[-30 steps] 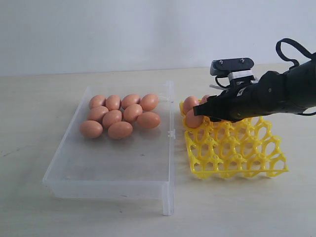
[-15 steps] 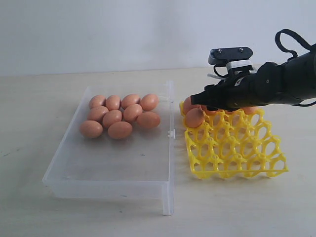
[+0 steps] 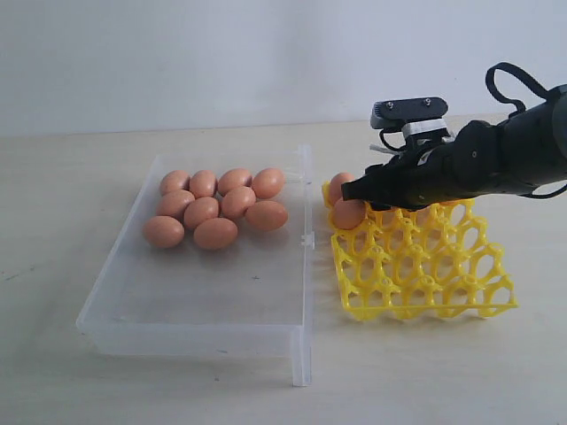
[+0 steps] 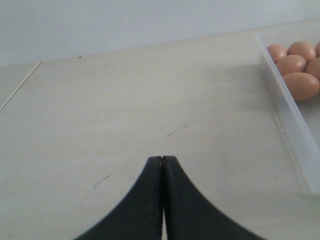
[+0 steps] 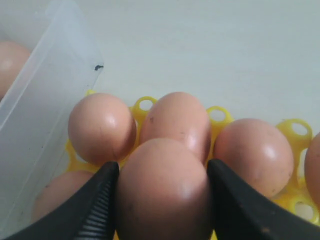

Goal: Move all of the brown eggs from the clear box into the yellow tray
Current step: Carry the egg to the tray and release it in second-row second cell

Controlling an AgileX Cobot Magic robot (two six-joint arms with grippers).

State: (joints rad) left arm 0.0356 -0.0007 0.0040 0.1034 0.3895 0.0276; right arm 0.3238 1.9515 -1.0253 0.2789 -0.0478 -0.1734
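The right gripper reached from the right side over the far left corner of the yellow tray. Its black fingers stood apart by about the width of one egg. In the right wrist view one brown egg filled the gap between them, with a finger close at each side. In the exterior view the gripper mostly hid this egg, which was one place in from the tray's left edge. Whether the pads touched its shell, I could not tell.

Around this egg, other eggs sat in cups nearby. Three of them stood side by side in the far row, and one more lay at the side toward the clear box. The dark arm hid most of the far row in the exterior view. The near rows of the tray were bare yellow lattice.

The clear box lay on the pale table, left of the tray, with its right long wall just beside the tray's left edge. About ten brown eggs lay packed together in the far half of the box, touching one another, well apart from the right gripper.

The left gripper was closed with nothing between its fingers, the two tips pressed together. It hung over bare table, outside the wall of the clear box.
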